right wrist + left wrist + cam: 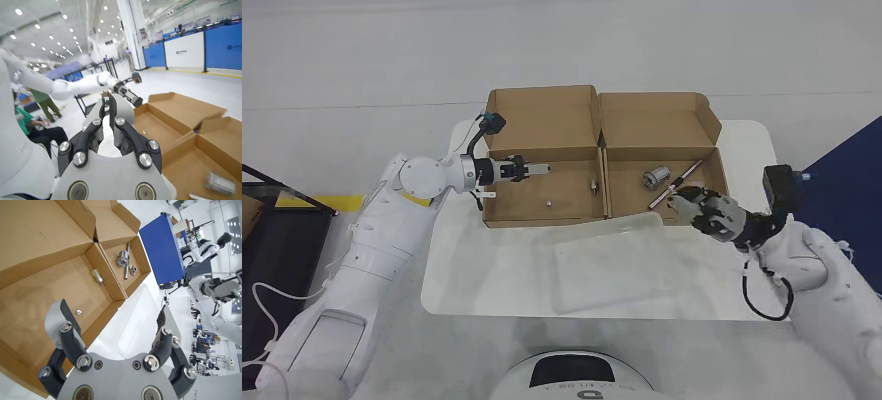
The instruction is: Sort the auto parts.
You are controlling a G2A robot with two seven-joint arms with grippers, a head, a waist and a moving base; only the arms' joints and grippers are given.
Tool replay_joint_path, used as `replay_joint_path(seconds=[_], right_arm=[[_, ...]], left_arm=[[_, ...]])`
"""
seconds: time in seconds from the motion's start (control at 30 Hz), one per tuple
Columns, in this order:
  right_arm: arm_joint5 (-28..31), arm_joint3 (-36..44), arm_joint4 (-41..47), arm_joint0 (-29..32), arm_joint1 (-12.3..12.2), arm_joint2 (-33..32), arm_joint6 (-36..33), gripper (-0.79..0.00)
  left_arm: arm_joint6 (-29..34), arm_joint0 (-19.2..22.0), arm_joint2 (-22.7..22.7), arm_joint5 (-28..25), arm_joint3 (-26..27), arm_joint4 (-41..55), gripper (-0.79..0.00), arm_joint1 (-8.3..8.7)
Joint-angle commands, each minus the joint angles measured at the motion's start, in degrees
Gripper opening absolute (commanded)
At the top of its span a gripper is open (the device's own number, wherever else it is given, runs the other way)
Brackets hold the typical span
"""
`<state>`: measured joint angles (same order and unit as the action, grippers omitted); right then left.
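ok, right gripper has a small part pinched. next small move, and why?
Probably lower the right gripper toward the floor of the right box before opening: it's shut on a small silver part and sits raised over that box's near corner, so releasing now would likely drop it.

white table (492,290); left cardboard box (572,207) touching right cardboard box (632,203); clear tray (612,265) beside them

The top view looks straight down from overhead at the whole surface (492,285) and 2 open boxes (547,190). The left wrist view sits close behind the left hand (113,311), facing across both boxes toward the right arm (200,287). The right wrist view, close behind the right hand (109,102), faces nearly level across the same boxes toward the left arm (81,87).
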<state>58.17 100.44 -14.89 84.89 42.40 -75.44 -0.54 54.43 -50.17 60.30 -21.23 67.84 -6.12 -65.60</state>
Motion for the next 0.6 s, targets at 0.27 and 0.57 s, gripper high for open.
replay_joint_path(seconds=[0.27, 0.57], right_arm=[[-0.17, -12.04, 47.97, -19.60, 4.80, 19.36, -25.39, -0.785], [-0.17, -19.70, 73.82, -21.78, 10.64, 16.48, -45.76, -0.785]], left_arm=[[0.01, -0.02, 0.03, 0.00, 0.04, 0.00, 0.000, 0.00], [0.01, -0.02, 0.03, 0.00, 0.04, 0.00, 0.000, 0.00]])
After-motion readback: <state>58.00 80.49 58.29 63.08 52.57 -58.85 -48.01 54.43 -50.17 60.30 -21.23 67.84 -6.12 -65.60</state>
